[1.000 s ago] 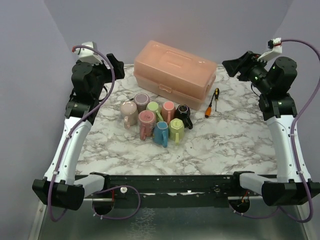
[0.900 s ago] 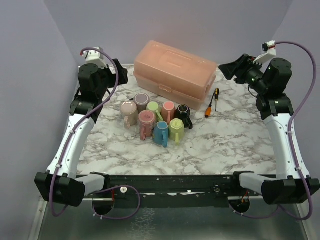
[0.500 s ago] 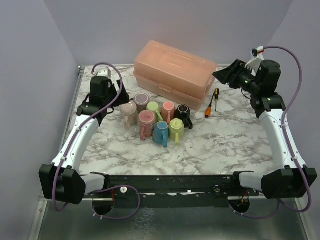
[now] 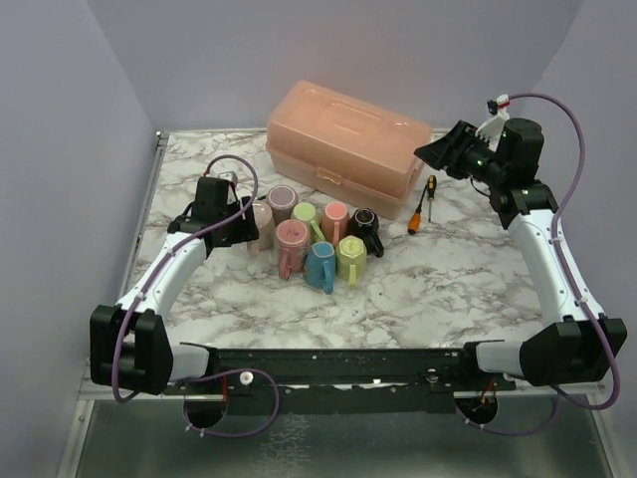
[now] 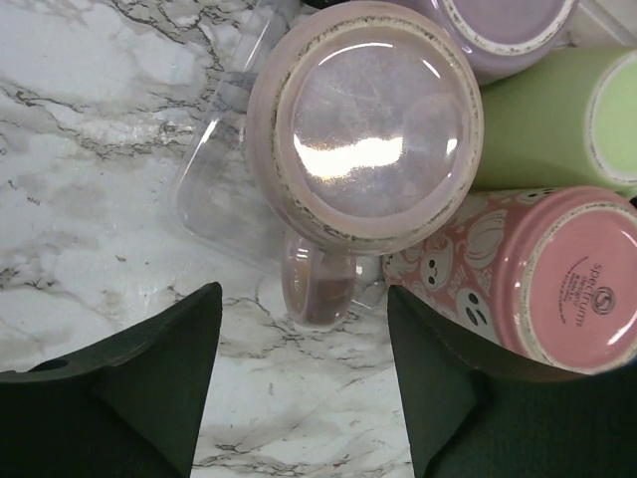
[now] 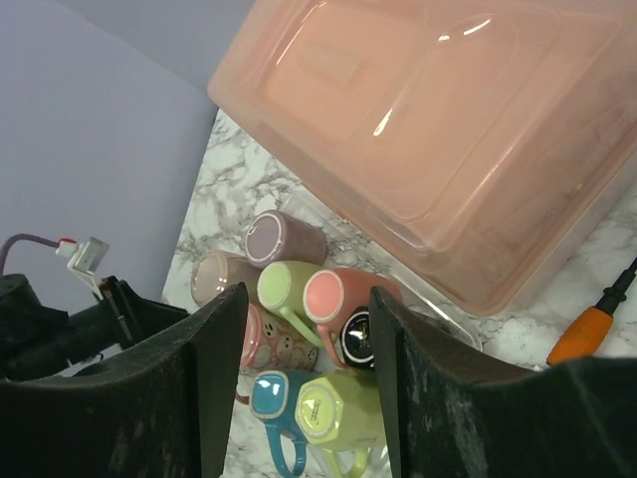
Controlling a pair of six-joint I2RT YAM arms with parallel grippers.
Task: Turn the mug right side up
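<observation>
Left wrist view: left pincer [image 5: 304, 292] hangs low over the table [image 4: 448, 289], its fingers apart and clamped on nothing.
Pale pink mug: [image 5: 363, 129] stands upside down, glossy base up, just ahead of the left pincer and slightly toward its right finger.
Mug handle: [image 5: 318, 289] points back into the gap between the two fingers; I cannot tell whether either finger touches it.
Neighbours: purple mug [image 5: 508, 30] touches the pale pink mug's far side; green mug [image 5: 542, 124] and pink patterned mug [image 5: 567, 279] sit beyond the right finger, both base up.
Right pincer: [image 6: 307, 294] is raised well off the table, fingers apart and empty, aimed nearly level, leftward toward the peach box's right end.
Peach box: [image 6: 448, 119] lies just ahead of the right pincer, lid closed.
Screwdriver: [image 4: 422, 204] lies on the table below the right pincer, beside the box.
</observation>
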